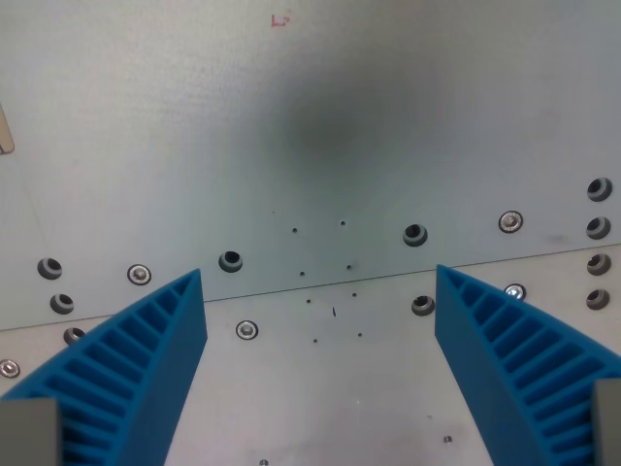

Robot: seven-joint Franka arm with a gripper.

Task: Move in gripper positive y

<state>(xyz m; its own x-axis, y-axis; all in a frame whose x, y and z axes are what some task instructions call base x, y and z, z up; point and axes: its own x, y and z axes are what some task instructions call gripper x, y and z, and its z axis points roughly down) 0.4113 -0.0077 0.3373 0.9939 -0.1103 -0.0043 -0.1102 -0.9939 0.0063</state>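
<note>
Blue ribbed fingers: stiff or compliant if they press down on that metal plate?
Likely compliant: the blue ribbed fingers look like hollow flexible fin structures, so they would probably bend. The metal plate looks rigid and screwed down, unlikely to shift. The pincer is open.

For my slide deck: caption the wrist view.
Open blue gripper hovering over a grey metal plate dotted with bolt holes, nothing between the jaws.

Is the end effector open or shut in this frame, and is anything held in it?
Open and empty. The end effector has its two blue ribbed fingers far apart, with only the bare metal plate showing between them.
</note>
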